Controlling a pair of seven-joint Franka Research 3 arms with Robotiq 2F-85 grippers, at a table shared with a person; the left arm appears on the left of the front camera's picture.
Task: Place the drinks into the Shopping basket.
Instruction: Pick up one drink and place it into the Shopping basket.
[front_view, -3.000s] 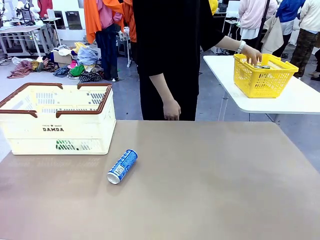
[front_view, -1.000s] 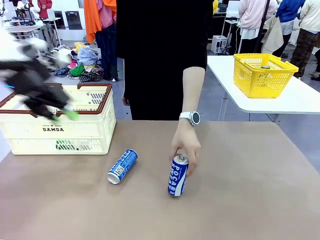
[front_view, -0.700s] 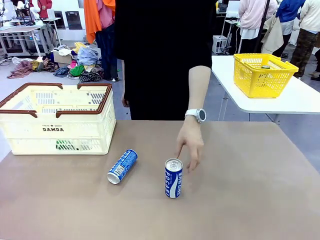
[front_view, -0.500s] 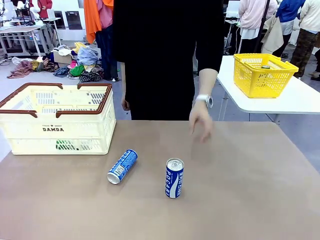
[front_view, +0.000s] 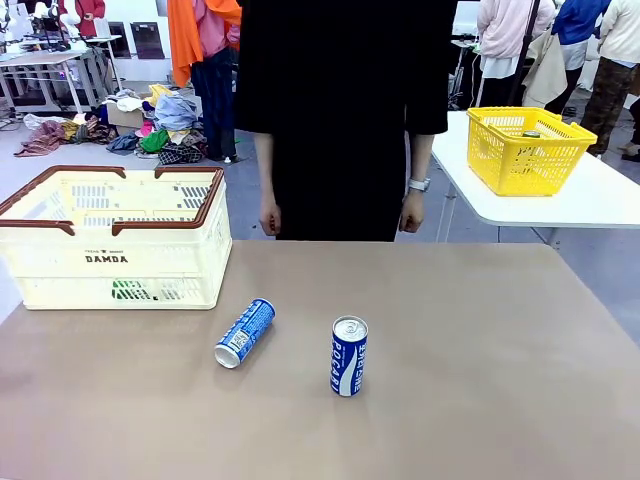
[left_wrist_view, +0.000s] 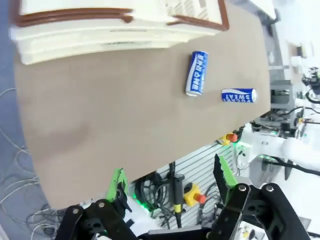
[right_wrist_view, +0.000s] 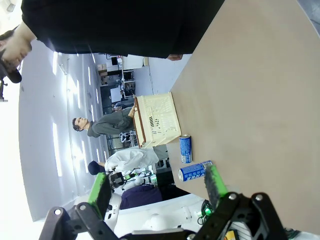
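— So, what's on the table (front_view: 480, 390)?
— One blue can (front_view: 348, 356) stands upright near the middle. A second can (front_view: 244, 333) lies on its side left of it, near the basket (front_view: 170, 255). Both are outside it.
— And the grippers?
— The left gripper (left_wrist_view: 170, 179) and the right gripper (right_wrist_view: 156, 189) both gape wide, holding nothing.

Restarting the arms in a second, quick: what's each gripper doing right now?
Left gripper: open, holding nothing.
Right gripper: open, holding nothing.

The Shopping basket (front_view: 60, 275) reads "DAMDA", the upright can (front_view: 348, 357) "POCARI SWEAT".
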